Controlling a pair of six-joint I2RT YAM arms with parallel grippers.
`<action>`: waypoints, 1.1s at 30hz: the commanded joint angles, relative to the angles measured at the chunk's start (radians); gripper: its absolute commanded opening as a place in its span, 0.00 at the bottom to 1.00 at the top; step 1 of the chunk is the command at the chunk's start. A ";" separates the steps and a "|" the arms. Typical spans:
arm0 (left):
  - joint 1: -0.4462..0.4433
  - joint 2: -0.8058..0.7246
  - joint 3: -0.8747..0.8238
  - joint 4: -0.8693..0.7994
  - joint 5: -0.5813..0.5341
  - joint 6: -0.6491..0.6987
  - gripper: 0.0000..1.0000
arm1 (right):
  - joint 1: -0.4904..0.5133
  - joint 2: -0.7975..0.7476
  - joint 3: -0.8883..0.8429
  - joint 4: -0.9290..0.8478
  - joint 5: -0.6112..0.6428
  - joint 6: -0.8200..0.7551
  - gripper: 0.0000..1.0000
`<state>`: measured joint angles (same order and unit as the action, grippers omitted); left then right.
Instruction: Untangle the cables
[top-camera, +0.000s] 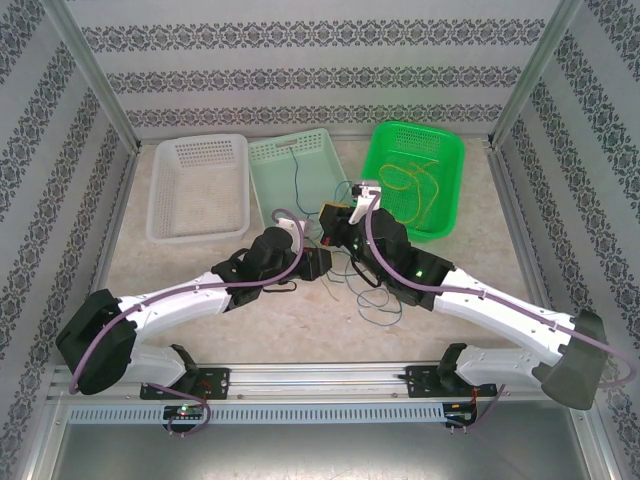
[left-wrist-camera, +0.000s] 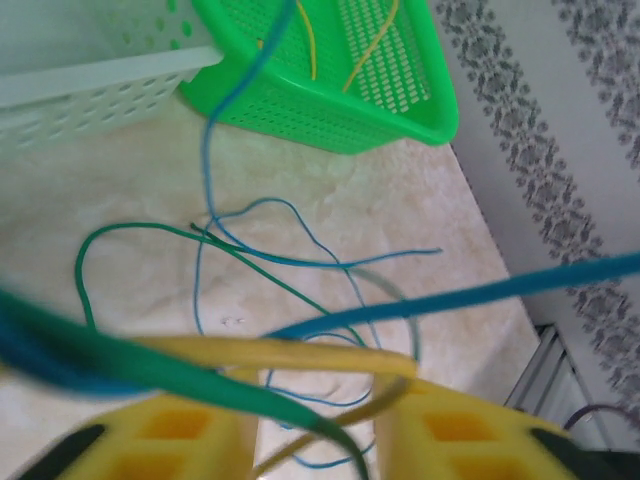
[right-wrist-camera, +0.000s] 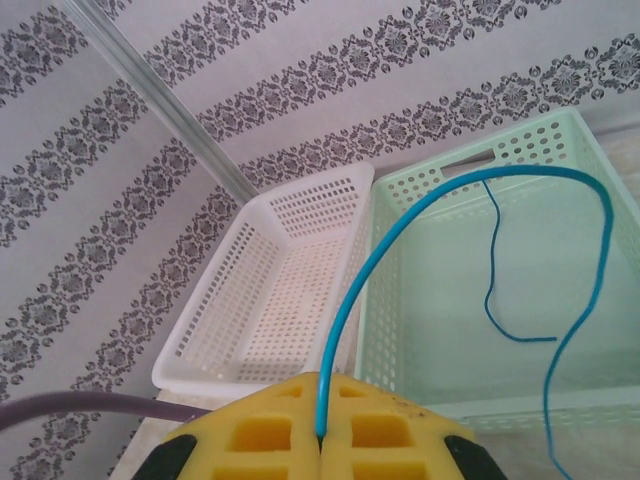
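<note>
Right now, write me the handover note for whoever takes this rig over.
Left tool: jaws apart, yellow, green and blue strands lying across them.
Right tool: shut on the held blue cable, which arches over the mint basket.
Done: a loose blue cable lies in that basket; yellow cables are in the green basket.
Left to do: the tangle on the table between the arms.

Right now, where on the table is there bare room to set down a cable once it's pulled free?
The white basket is empty, and bare table lies between it and the left arm. Another free patch sits between the bright green basket and the right arm. Crowded: the centre, where the arms meet over loose cables.
</note>
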<state>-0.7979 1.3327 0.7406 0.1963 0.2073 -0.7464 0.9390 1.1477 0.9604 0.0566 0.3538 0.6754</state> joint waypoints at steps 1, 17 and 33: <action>-0.008 0.002 0.004 0.011 -0.050 0.009 0.10 | 0.007 -0.044 -0.006 0.026 0.035 0.008 0.00; -0.006 -0.024 -0.047 -0.127 -0.103 0.098 0.00 | -0.062 -0.158 0.094 -0.068 0.100 -0.151 0.00; 0.009 -0.069 -0.111 -0.178 -0.178 0.107 0.00 | -0.247 -0.048 0.397 -0.181 -0.115 -0.228 0.00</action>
<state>-0.7967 1.2873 0.6434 0.0406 0.0578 -0.6548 0.7197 1.0481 1.3071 -0.0925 0.3309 0.4541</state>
